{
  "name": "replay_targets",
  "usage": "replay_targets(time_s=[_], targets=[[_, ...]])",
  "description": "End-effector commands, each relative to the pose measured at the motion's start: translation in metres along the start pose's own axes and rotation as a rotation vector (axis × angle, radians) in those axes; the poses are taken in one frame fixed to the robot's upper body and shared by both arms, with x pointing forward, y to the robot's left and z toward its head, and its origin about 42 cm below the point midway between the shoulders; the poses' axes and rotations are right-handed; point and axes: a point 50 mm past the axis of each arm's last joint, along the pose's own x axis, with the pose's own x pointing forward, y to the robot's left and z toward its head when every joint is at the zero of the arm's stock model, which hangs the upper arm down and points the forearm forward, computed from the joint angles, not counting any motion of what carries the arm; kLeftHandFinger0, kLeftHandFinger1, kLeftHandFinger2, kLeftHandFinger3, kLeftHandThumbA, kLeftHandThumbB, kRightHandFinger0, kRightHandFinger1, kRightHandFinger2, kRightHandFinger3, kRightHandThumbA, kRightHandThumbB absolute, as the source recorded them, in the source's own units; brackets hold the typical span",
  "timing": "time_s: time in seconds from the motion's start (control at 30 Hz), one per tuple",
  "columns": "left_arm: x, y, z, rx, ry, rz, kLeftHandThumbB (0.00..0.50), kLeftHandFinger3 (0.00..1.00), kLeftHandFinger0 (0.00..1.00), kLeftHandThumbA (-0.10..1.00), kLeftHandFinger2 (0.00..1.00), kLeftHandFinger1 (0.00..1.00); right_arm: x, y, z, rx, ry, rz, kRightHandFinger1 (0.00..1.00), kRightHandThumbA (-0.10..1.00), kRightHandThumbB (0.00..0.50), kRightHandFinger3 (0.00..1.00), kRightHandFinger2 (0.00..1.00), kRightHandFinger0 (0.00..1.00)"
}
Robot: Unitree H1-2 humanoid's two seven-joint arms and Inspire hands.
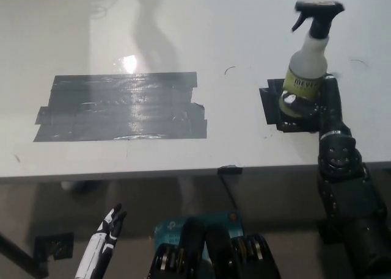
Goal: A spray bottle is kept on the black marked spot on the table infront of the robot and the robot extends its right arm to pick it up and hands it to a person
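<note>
My right hand (314, 105) wrapped around lower body of spray bottle (307, 65), fingers closed on it. Bottle upright, black trigger head on top, yellow label facing me, base over small black marked spot (273, 105) at right side of white counter (183, 35). Can't tell if base touches spot. Large grey tape patch (122, 106) well apart, mid-left. Left hand (110, 227) rests low below counter edge, fingers extended, holding nothing.

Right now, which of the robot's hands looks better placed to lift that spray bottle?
The right hand: it is already wrapped around the lower part of the spray bottle on the black marked spot. The white left hand hangs below the table edge, far from it.
</note>
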Motion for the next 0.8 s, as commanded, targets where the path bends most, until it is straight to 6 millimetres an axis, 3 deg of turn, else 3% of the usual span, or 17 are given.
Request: replay_targets(time_s=[0.0, 0.17, 0.33, 0.4, 0.47, 0.57, 0.63, 0.77], targets=[[0.004, 0.006, 0.011, -0.004, -0.063, 0.02, 0.495, 1.0, 1.0, 1.0, 0.96, 1.0, 0.01, 0.007, 0.031, -0.009, -0.143, -0.094, 0.35, -0.1, 0.169, 0.73, 0.77, 0.01], [0.006, 0.008, 0.011, -0.008, -0.065, 0.02, 0.489, 1.0, 1.0, 1.0, 0.96, 1.0, 0.009, 0.009, 0.042, -0.003, -0.199, -0.104, 0.4, -0.1, 0.158, 0.75, 0.79, 0.03], [0.007, 0.009, 0.012, -0.004, -0.061, 0.023, 0.5, 1.0, 1.0, 1.0, 0.97, 1.0, 0.005, 0.011, 0.07, -0.004, -0.3, -0.065, 0.42, -0.1, 0.147, 0.79, 0.81, 0.04], [0.008, 0.01, 0.012, -0.004, -0.065, 0.023, 0.5, 1.0, 1.0, 1.0, 0.97, 1.0, -0.001, 0.016, 0.088, -0.004, -0.348, -0.027, 0.41, -0.1, 0.153, 0.81, 0.81, 0.02], [0.009, 0.01, 0.013, 0.001, -0.067, 0.02, 0.499, 1.0, 1.0, 1.0, 0.96, 1.0, -0.012, 0.027, 0.113, 0.0, -0.412, 0.039, 0.34, -0.1, 0.138, 0.8, 0.73, 0.0], [0.01, 0.009, 0.014, -0.002, -0.072, 0.02, 0.496, 1.0, 1.0, 1.0, 0.96, 1.0, -0.019, 0.033, 0.128, -0.029, -0.454, 0.071, 0.37, -0.1, 0.137, 0.83, 0.77, 0.0], [0.012, 0.01, 0.014, -0.003, -0.07, 0.019, 0.5, 1.0, 1.0, 1.0, 0.96, 1.0, -0.026, 0.043, 0.144, -0.034, -0.465, 0.128, 0.47, -0.1, 0.139, 0.89, 0.86, 0.01], [0.013, 0.01, 0.015, 0.011, -0.069, 0.014, 0.497, 1.0, 1.0, 1.0, 0.95, 1.0, -0.031, 0.057, 0.153, -0.019, -0.452, 0.203, 0.47, -0.1, 0.143, 0.88, 0.85, 0.0]])
